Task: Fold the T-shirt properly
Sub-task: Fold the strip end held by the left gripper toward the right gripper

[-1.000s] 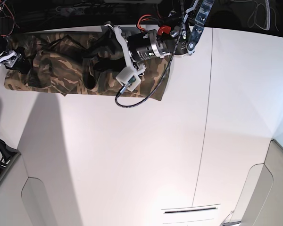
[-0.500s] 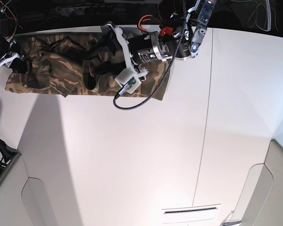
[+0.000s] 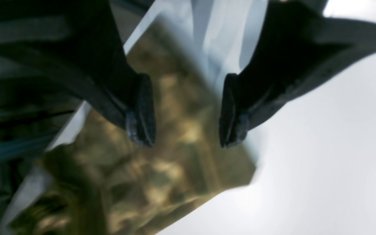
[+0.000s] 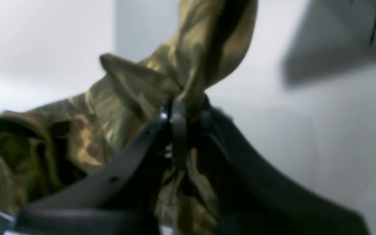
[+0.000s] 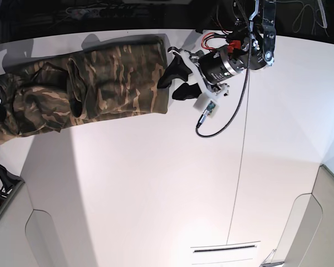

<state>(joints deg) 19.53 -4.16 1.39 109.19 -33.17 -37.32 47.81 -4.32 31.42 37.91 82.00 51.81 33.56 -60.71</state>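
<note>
No readable text, label, brand, number or sign in any view.

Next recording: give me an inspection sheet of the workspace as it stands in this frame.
Surface: white table, mostly bare, a seam running along its right part.
Job's things: camouflage-print cloth T-shirt, stretched along the far edge, bunched at its left end.
Clutter: nothing seen.
Grippers: left gripper open just above the shirt's right edge; right gripper shut on a gathered bunch of shirt.
Cables: black cable looping from the left wrist; red wires behind it.
Surroundings: dark background, grey panels at the near corners.
</note>
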